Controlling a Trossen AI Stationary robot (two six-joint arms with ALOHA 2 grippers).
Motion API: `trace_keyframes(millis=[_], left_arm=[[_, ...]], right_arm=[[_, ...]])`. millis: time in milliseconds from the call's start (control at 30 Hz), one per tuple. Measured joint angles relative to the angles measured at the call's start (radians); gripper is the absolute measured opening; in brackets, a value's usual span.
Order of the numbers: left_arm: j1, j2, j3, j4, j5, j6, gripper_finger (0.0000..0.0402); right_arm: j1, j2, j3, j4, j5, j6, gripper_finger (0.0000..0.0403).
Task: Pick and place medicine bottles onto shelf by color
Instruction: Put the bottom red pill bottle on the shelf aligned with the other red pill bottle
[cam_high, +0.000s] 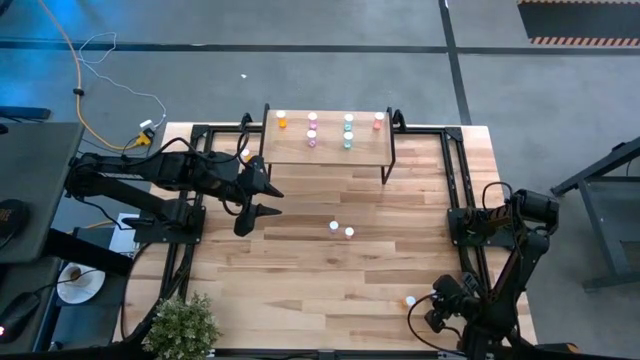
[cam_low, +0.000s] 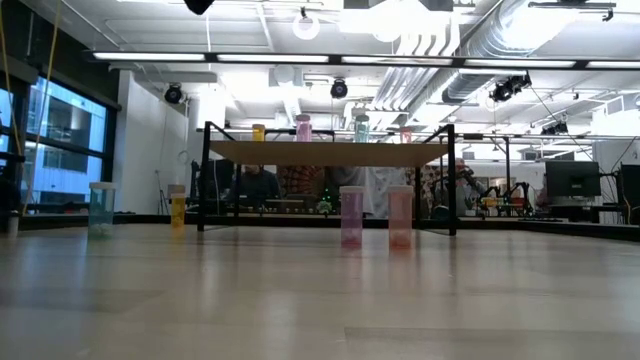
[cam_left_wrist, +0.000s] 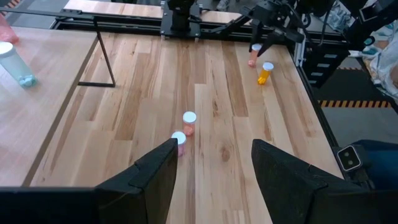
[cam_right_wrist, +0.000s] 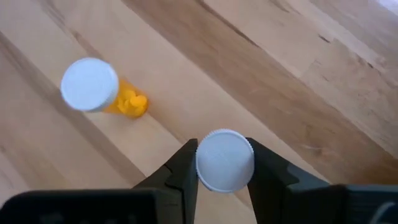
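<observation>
Right wrist view sits closest to the action: the right end effector (cam_right_wrist: 224, 163) has its two fingers pressed against the white cap of a bottle (cam_right_wrist: 224, 160), pinching it from either side, with an orange bottle (cam_right_wrist: 102, 90) standing just beside it on the surface (cam_right_wrist: 298, 74). The pinched bottle's body is hidden under its cap here. The left wrist view, looking across from farther off, shows that body to be pinkish (cam_left_wrist: 252, 56) and confirms the orange neighbour (cam_left_wrist: 265, 73).

The grip looks to rest on the cap alone. If the fingers lift before they are fully seated, the bottle could slip or tip, and a sideways nudge would likely topple the orange bottle.

Farther in, the left end effector (cam_left_wrist: 214, 163) hovers with fingers spread, holding nothing, short of two bottles (cam_left_wrist: 184, 129) at mid-surface.

Farthest away, the shelf (cam_high: 326, 148) stands at the back edge. The high view shows bottles already on it in colour columns: orange (cam_high: 281, 119), pink (cam_high: 312, 128), teal (cam_high: 348, 130) and red (cam_high: 378, 120). The low view shows a teal bottle (cam_low: 101, 208) and an orange one (cam_low: 177, 208) standing off to one side, apart from the others.
</observation>
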Motion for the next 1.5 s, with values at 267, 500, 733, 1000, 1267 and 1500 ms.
trace_keyframes(millis=[267, 500, 733, 1000, 1267, 1500], left_arm=[[0.0, -0.018, 0.0, -0.013, 0.007, 0.016, 0.0195], [0.022, -0.073, 0.0, -0.059, 0.004, 0.049, 0.0195], [0.055, -0.125, 0.0, -0.072, 0.0, 0.079, 0.0195], [0.069, -0.151, 0.0, -0.08, 0.0, 0.079, 0.0195], [0.069, -0.151, 0.0, -0.094, 0.0, 0.079, 0.0195], [0.069, -0.151, 0.0, -0.116, 0.0, 0.079, 0.0195]], right_arm=[[-0.047, 0.0, 0.052, -0.127, 0.006, -0.007, 0.0094], [-0.088, -0.019, 0.081, -0.182, 0.062, -0.03, 0.0094], [-0.164, -0.092, 0.081, -0.214, 0.147, -0.139, 0.0094], [-0.295, -0.216, 0.081, -0.252, 0.209, -0.364, 0.0094], [-0.473, -0.375, 0.081, -0.289, 0.232, -0.588, 0.0094], [-0.645, -0.496, 0.081, -0.271, 0.23, -0.817, 0.0094]])
